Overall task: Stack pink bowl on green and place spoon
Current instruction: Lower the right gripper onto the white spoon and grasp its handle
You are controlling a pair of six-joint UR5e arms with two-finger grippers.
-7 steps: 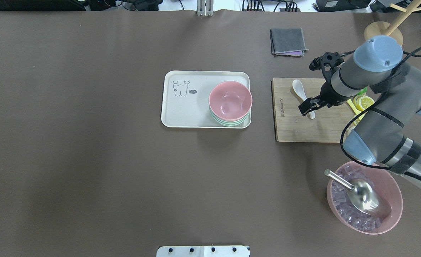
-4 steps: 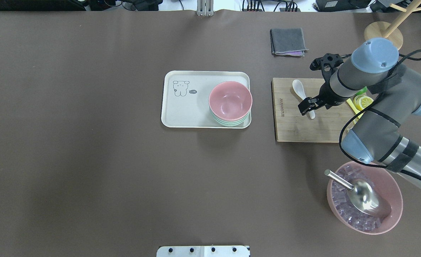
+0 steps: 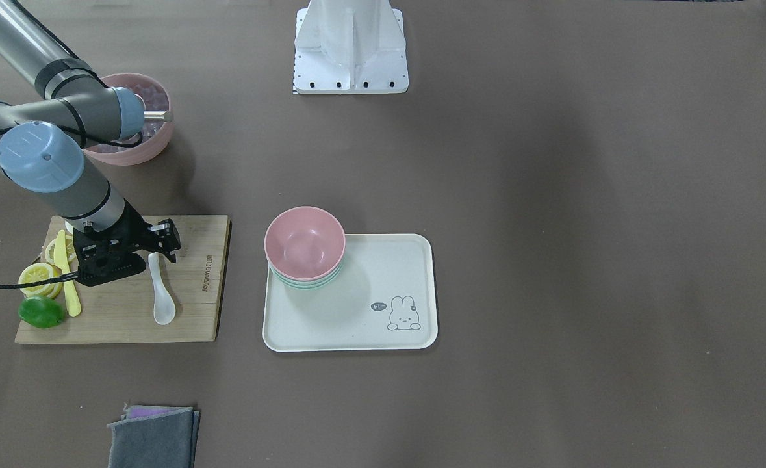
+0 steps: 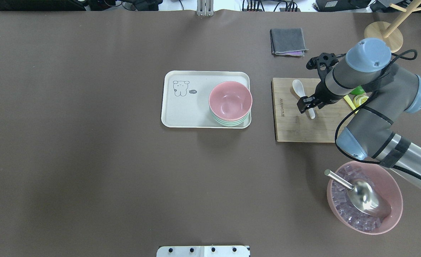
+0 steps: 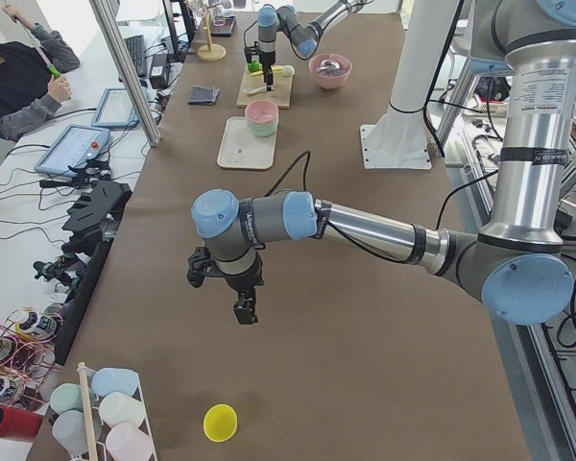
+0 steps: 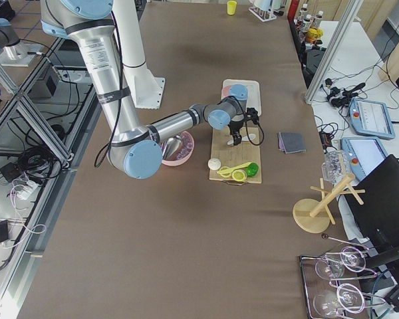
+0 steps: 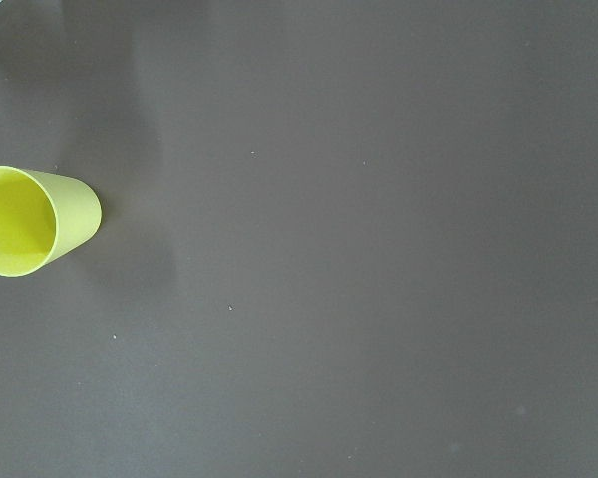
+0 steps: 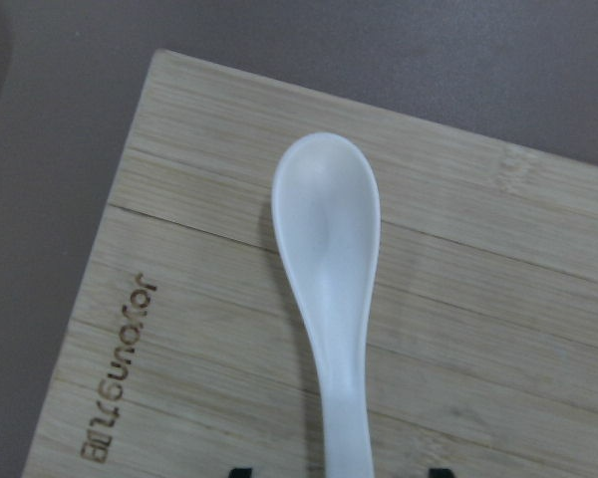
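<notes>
Left gripper [image 5: 245, 309]: hangs over bare table, well apart from the tray [image 4: 185, 110]; whether spread or pressed together, cannot tell.
Pink bowl [image 4: 230, 100]: glossy, nested in the green bowl [image 4: 228, 123] at the tray's right end.
Spoon [image 4: 297, 87]: white, smooth, lying flat on the cutting board [image 4: 303, 130].
Right gripper [image 4: 305, 105]: spread, fingers straddling the spoon's handle.

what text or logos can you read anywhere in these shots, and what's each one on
"hi": in the dark speech bubble beside the cartoon animal printed on the tray.
"Joyoung九阳": brand mark burnt into the cutting board.
No other text is legible in any view.
</notes>
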